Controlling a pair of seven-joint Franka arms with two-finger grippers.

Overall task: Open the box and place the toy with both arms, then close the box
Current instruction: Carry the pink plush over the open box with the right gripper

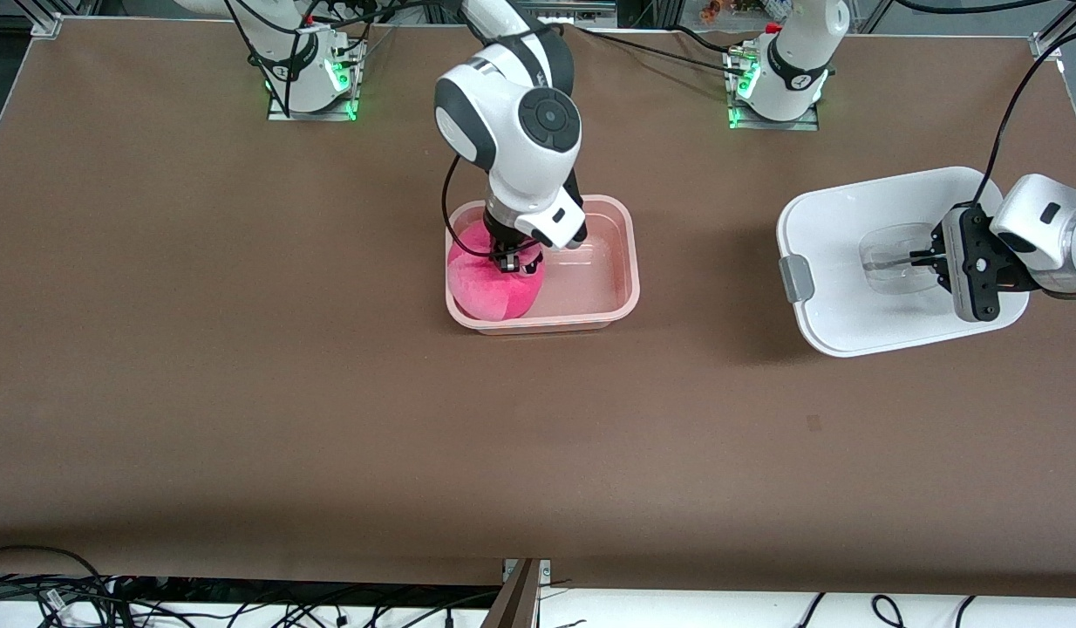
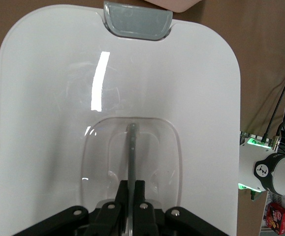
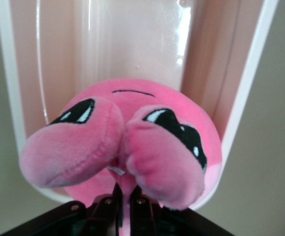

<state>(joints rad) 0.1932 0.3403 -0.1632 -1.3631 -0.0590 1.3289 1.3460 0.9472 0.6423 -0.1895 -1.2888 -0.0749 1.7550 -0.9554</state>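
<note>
The translucent pale-pink plastic tub (image 1: 590, 292), mid-table, is sitting open. The right gripper (image 1: 507, 261) is pinching the bright-pink plush toy (image 1: 490, 279) while lowering it inside, at the end toward the right arm. The left gripper (image 1: 926, 258) is clamping the white lid's (image 1: 839, 253) clear handle (image 2: 132, 157) near the left arm's table edge. Releasing and closing are remaining.

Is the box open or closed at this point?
Open. The box has no lid; the lid hangs from the left gripper toward the left arm's end of the table.
</note>
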